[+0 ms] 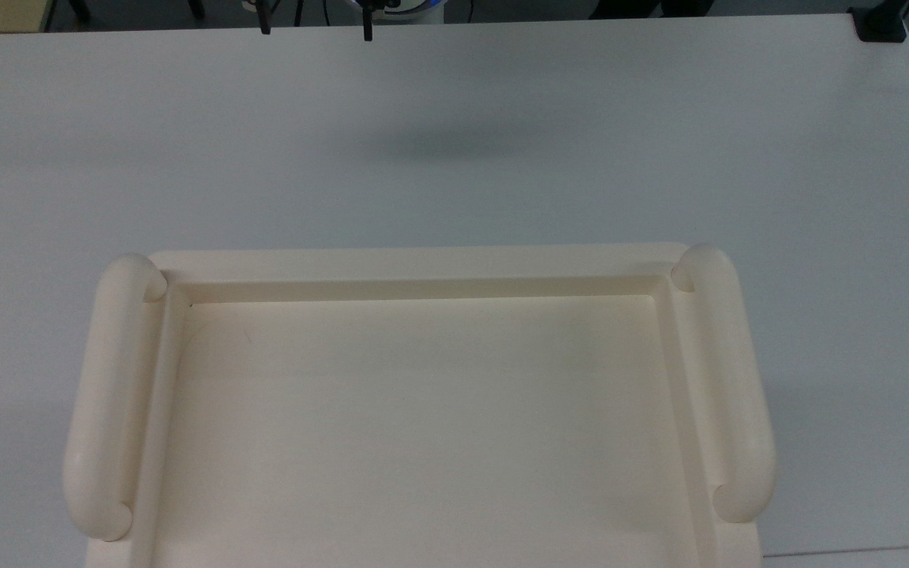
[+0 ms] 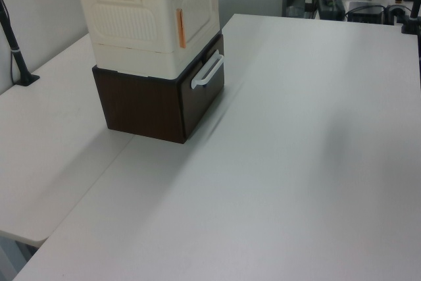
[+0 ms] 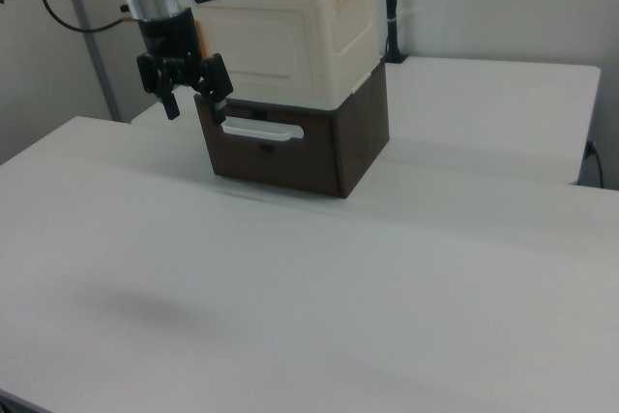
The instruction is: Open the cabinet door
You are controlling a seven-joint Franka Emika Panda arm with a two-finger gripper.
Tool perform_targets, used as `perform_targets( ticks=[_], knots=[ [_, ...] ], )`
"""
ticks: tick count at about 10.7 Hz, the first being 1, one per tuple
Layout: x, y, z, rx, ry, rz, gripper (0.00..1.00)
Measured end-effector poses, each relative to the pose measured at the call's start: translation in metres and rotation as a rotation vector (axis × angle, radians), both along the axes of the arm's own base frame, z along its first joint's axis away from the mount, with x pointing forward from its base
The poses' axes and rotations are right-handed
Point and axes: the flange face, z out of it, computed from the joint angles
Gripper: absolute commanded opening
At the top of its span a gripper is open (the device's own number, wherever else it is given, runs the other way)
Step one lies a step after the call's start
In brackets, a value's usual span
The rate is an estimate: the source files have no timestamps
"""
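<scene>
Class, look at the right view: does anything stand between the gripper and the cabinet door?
Nothing visible does. The gripper, jaws open, hangs in free air well out in front of the cabinet door, high above the table.

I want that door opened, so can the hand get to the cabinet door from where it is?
Probably yes. In the right view the hand hangs open in front of the cabinet door, with nothing between them.
</scene>
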Motion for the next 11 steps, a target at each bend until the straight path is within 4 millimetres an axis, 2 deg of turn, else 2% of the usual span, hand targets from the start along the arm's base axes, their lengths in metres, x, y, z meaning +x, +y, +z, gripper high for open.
perform_targets(
  ticks=[3,6,8,11],
  knots=[
    [0.003,0.0,0.0,0.0,-0.014,0.031,1.0],
    [0.016,0.008,0.006,0.027,-0.112,0.076,1.0],
    [0.028,0.03,0.004,0.039,-0.143,0.111,1.0],
    [0.06,0.08,0.009,0.063,-0.286,0.099,1.0]
  ],
)
